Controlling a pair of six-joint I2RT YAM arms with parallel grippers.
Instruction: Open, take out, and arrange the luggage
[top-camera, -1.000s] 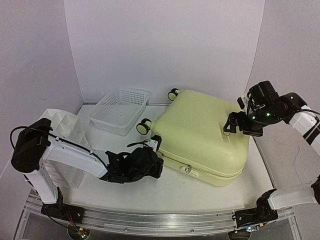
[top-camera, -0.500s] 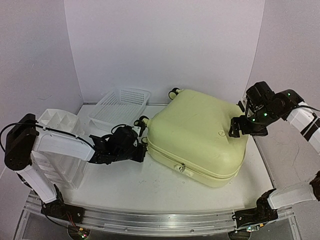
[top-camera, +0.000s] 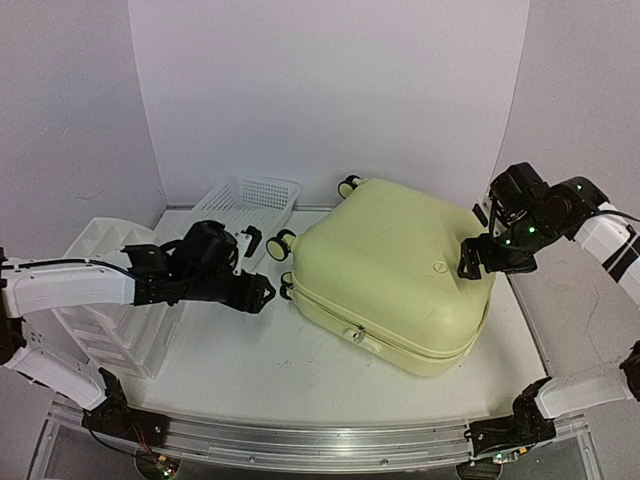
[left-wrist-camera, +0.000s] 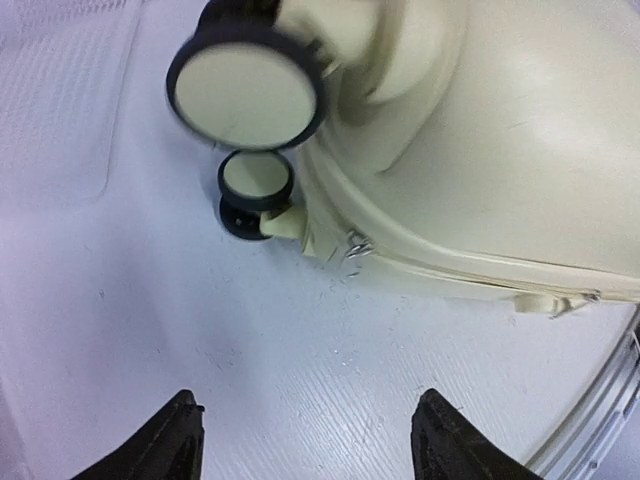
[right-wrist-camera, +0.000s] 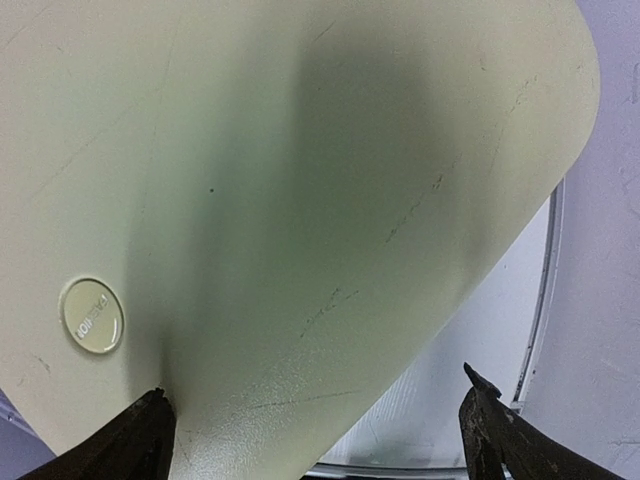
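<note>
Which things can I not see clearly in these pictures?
Every view: the closed shell hides the inside of the luggage.
Left wrist view: the upper wheel is blurred.
Right wrist view: the lettering on the round badge is too small to read.
Top view: the left arm covers part of the drawer organizer.

- left arm (top-camera: 70, 285): smooth white shell links with rounded edges, joined by black motor housings; a thin black cable arcs along the top of the white link.
- left gripper (top-camera: 262, 293): blocky black body; in the wrist view its fingertips (left-wrist-camera: 170, 445) are matte black tapered wedges.
- right arm (top-camera: 608, 238): white shell with black bands across it, and a black wrist section dotted with small green lights (top-camera: 512, 238).
- right gripper (top-camera: 470, 268): black; its fingertips (right-wrist-camera: 135, 445) look dark brownish-black with rough, ragged edges.
- bases (top-camera: 118, 418): black mounts with short black wires and tiny lit indicators below them.
</note>
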